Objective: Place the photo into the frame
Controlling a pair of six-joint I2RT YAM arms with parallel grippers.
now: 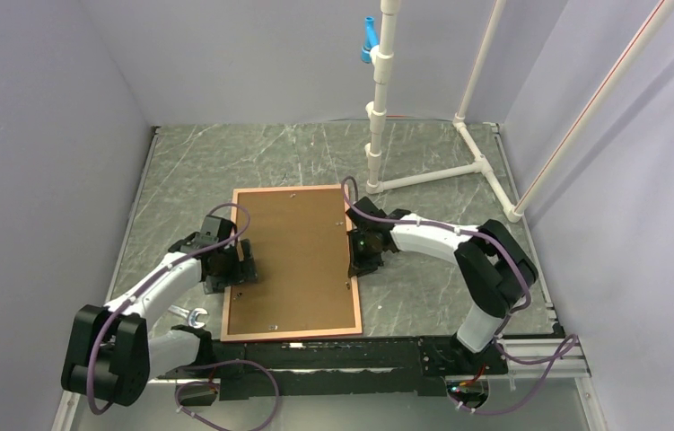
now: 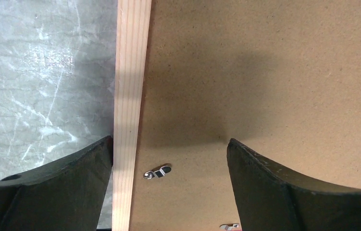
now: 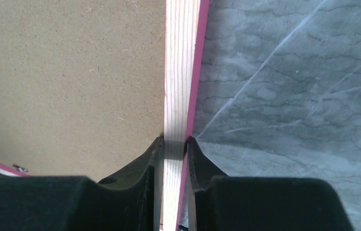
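Frame [image 3: 178, 72]: we see it back up, at near edge of table [image 1: 225, 153].
Right gripper [image 3: 174, 140]: pinching its right rail.
Left gripper [image 2: 168, 142]: spread, astride left rail.

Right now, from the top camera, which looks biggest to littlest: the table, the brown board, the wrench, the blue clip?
1. table
2. brown board
3. wrench and blue clip: both tiny and about alike, so I won't rank them.

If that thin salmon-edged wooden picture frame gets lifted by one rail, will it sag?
Probably stiff: the thin salmon-edged wooden picture frame has wood rails around a rigid-looking brown fibreboard back. Gripped by the right tool at one edge only, it would likely tip. Pushed, it may slide on the grey marbled table.
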